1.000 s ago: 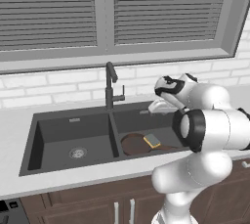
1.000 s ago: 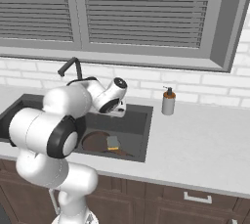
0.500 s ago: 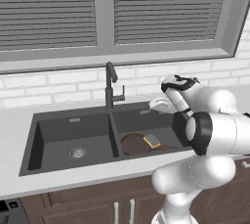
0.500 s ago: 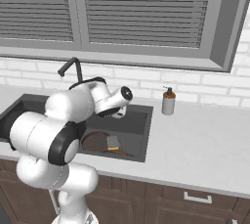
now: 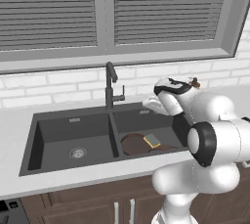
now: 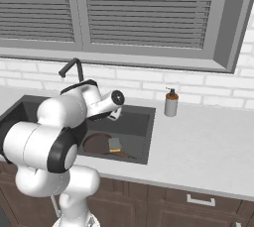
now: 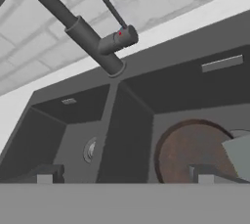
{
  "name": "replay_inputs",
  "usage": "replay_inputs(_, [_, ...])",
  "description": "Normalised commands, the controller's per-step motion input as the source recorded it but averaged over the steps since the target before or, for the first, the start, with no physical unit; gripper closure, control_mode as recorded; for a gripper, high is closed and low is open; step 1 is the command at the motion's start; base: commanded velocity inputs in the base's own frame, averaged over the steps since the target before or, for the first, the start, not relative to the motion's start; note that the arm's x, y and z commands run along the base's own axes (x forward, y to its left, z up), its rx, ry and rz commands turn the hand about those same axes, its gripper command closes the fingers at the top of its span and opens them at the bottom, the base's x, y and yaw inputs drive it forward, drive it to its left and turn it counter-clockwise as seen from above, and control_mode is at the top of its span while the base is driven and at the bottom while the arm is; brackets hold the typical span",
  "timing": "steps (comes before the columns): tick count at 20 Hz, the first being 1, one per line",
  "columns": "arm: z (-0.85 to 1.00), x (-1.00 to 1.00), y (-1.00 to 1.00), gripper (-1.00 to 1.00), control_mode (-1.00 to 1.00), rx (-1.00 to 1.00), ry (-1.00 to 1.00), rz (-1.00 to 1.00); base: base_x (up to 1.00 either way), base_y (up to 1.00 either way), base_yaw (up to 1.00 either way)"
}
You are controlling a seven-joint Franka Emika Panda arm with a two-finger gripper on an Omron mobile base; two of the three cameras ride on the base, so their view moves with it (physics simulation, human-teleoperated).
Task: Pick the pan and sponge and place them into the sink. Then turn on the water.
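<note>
Wide-open end effector (image 5: 152,104) shifted faucetward, pan (image 5: 135,144) and sponge (image 5: 152,140) in sink (image 5: 73,120).

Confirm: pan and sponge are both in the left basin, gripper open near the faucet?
Wrong basin. The left base view shows the pan and sponge in the sink's right basin. The gripper is open near the faucet.

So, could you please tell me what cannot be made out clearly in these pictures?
- Left base view: the white arm covers the right end of the dark grey double-basin sink and the reddish-brown pan's handle.
- Right base view: the arm hides the sink's left basin.
- Hand view: the yellow sponge is cut off by the right edge; the dark faucet's spout runs off the top.
</note>
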Motion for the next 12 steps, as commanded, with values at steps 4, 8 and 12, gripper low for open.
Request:
replay_inputs(4, [0.06,0.08,0.04,-1.0,-1.0,0.07,0.01,-0.05,0.0,0.0,0.0])
replay_inputs(8, [0.0,0.01,0.0,-1.0,-1.0,0.0,0.03,0.0,0.0,0.0,0.0])
replay_inputs(12, [0.0,0.03,0.13,-1.0,-1.0,0.0,0.0,0.0,0.0,0.0,0.0])
